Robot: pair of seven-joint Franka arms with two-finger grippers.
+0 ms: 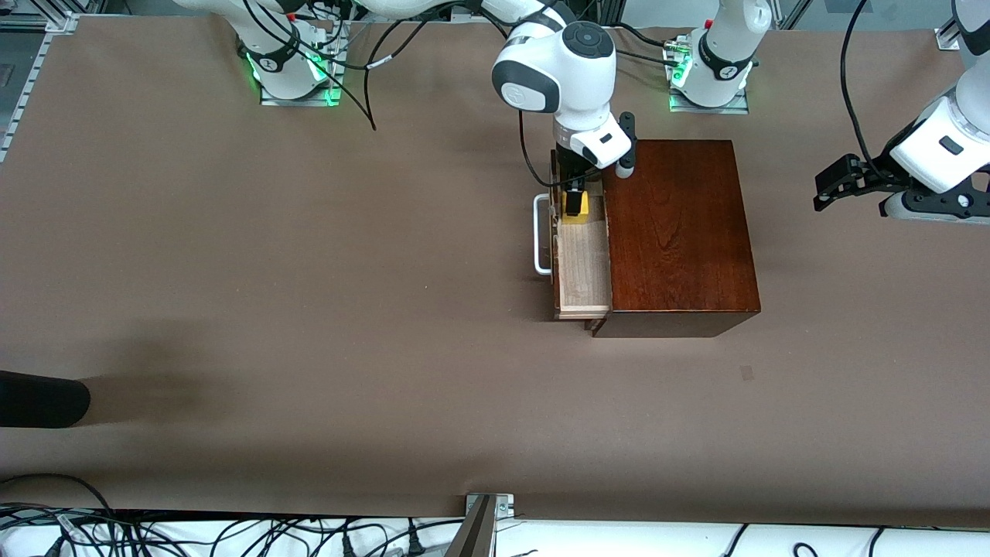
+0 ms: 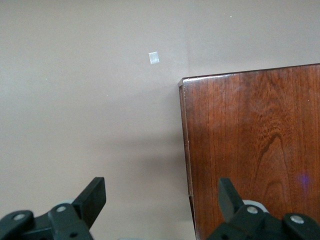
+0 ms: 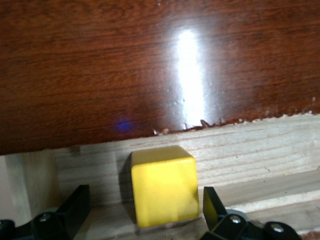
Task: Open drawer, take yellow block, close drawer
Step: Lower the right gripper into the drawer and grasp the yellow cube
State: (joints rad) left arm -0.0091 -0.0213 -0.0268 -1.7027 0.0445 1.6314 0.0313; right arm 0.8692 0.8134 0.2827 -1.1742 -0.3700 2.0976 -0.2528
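The wooden box (image 1: 677, 232) is glossy, dark reddish-brown wood with visible grain — light glares off it. The drawer (image 1: 582, 263) shows pale, matt raw wood inside, its handle (image 1: 539, 234) white metal. The yellow block (image 3: 164, 185) looks smooth — the table (image 1: 309, 271) matt brown.

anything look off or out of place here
Nothing stands out. The drawer is pulled out of the box squarely, the yellow block sits upright in it between the open right gripper's fingers, and the open left gripper waits over the box's edge.
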